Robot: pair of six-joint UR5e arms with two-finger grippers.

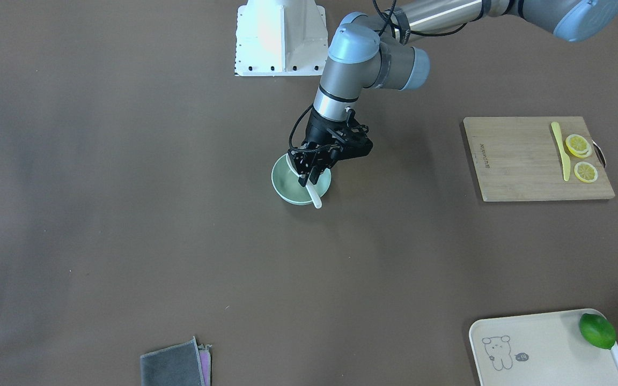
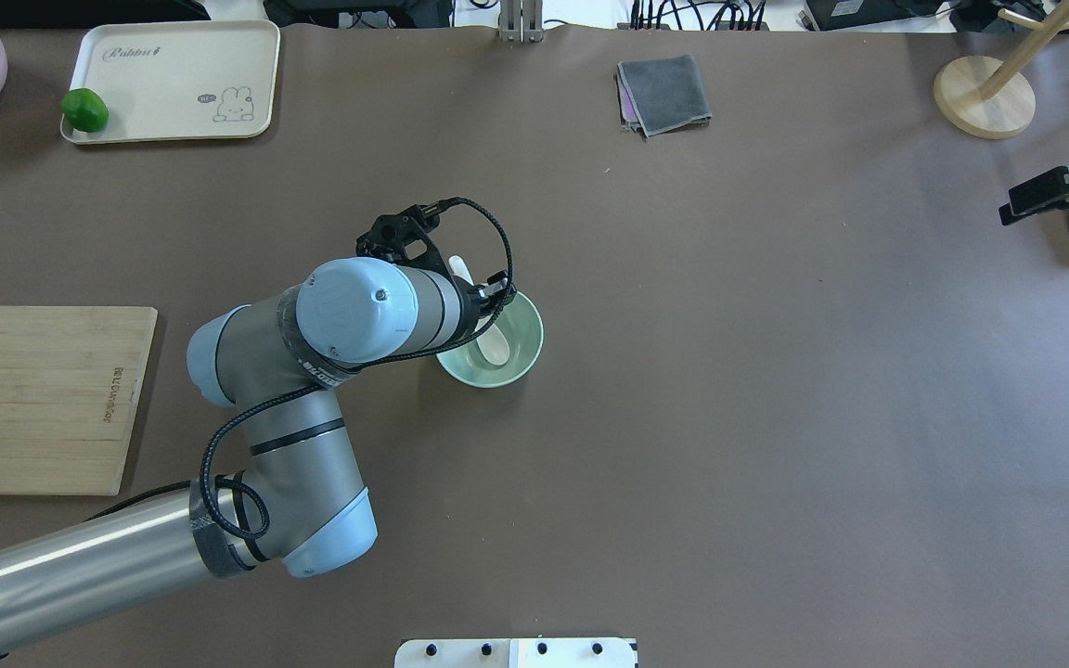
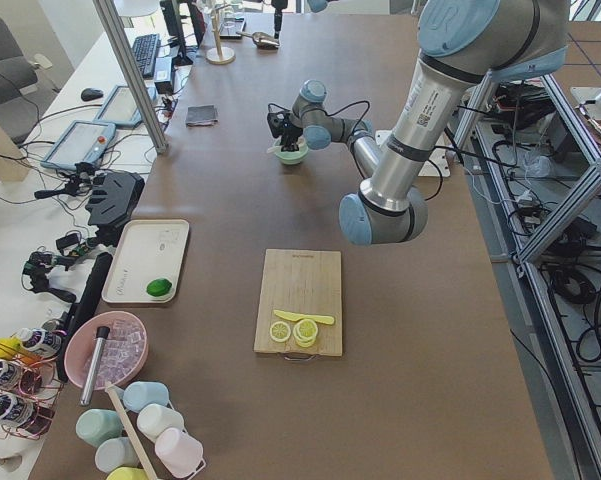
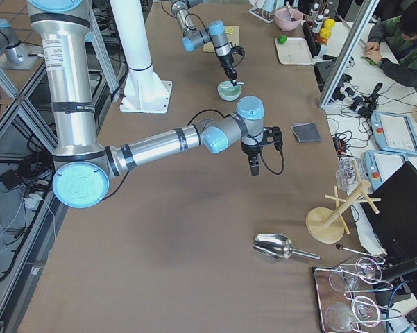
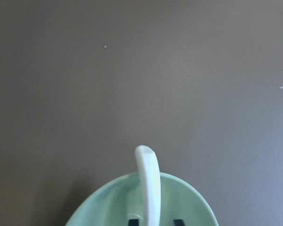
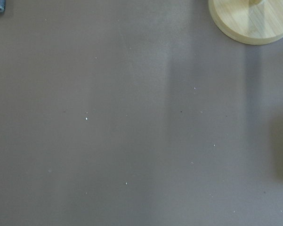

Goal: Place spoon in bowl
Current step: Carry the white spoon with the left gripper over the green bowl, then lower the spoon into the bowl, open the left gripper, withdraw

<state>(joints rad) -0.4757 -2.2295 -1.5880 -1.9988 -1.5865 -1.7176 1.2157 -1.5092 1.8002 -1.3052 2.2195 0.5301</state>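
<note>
Right, this is the very tail of the placing step: the spoon (image 1: 316, 198) sits with its scoop still up at rim height over the bowl (image 1: 282, 186), just above the middle of the front-facing frame, and its short handle leans out over the rim toward the bottom of that frame. The left gripper (image 1: 309, 176) hangs directly over the bowl, fingers pointing down on either side of the handle. In the left wrist view the two dark fingertips (image 5: 133, 220) peek in at the bottom edge, and there's a sliver of mint green between the handle and one of them. So the jaws read as narrowly parted, not pinching, though the view is tight. The right gripper (image 2: 1022, 206) is off at the right edge of the overhead frame, well apart from the bowl, and I can't tell how its jaws stand. My call: the spoon is as good as delivered. The next move wants a clean, straight lift, fingers clear of that handle, so nothing tips the spoon or nudges the bowl.
</note>
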